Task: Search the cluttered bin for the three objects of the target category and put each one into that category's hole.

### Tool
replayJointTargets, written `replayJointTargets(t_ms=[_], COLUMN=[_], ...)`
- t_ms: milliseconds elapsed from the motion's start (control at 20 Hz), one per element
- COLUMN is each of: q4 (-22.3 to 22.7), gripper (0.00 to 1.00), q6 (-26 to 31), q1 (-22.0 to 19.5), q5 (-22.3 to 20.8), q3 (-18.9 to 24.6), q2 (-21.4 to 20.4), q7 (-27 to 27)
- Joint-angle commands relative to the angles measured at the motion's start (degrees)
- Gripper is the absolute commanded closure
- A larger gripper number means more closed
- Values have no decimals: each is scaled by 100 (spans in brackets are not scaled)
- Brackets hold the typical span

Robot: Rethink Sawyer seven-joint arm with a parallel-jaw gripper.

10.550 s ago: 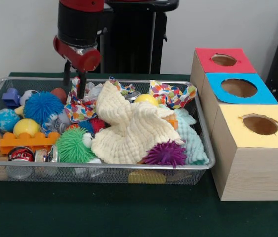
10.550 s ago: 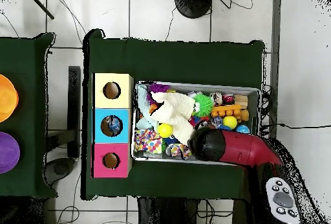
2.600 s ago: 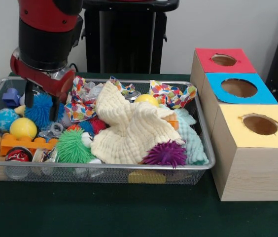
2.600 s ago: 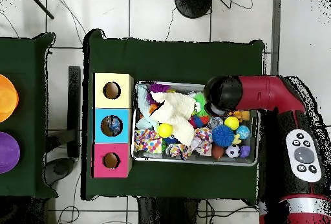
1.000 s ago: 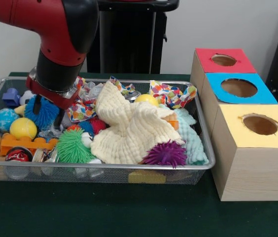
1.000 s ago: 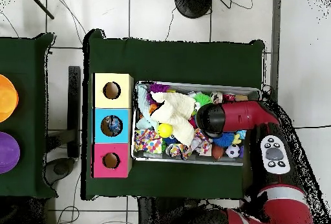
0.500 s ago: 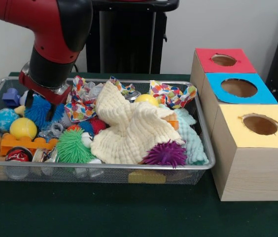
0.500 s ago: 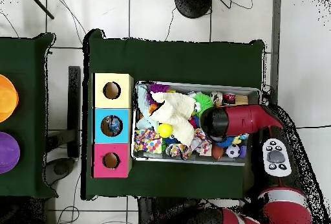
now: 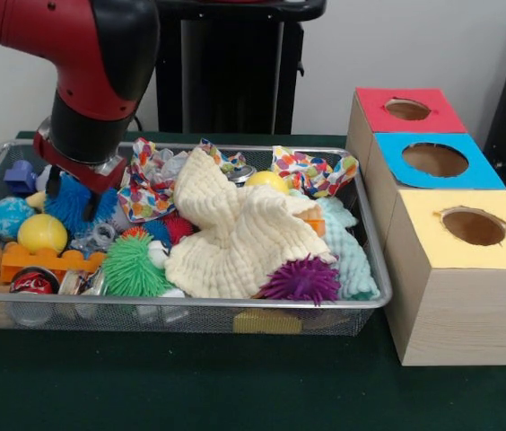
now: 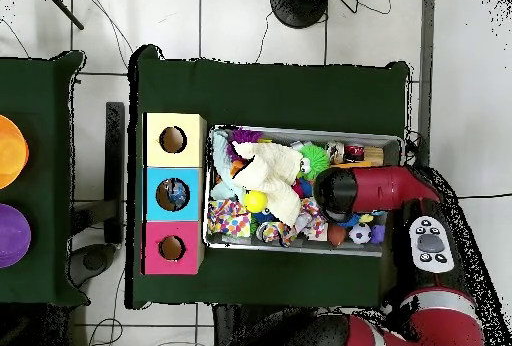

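Gripper (image 9: pixel 75 199) barely shifted since half a second ago; fingers clamped around blue spiky ball (image 9: pixel 74 205) in bin (image 9: pixel 190 316).

The red arm's wrist covers most of the claw (image 9: pixel 75 199) and the top of the blue spiky ball (image 9: pixel 79 205), while the cream cloth (image 9: pixel 235 235) hides toys beneath it.

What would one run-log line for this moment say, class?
stage: grasp | hand: around blue spiky ball, grip not discernible | wire bin: cluttered | cream cloth: covering middle | blue-topped box: target not confirmed
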Motion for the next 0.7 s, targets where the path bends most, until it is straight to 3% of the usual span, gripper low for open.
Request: replayJointTargets(t_ms=[50, 700], q4=[340, 422], gripper=[0, 0], q6=[-615, -695], q1=[-229, -246], q5=[489, 747], q3=[546, 562], q2=[294, 314], q7=[404, 169])
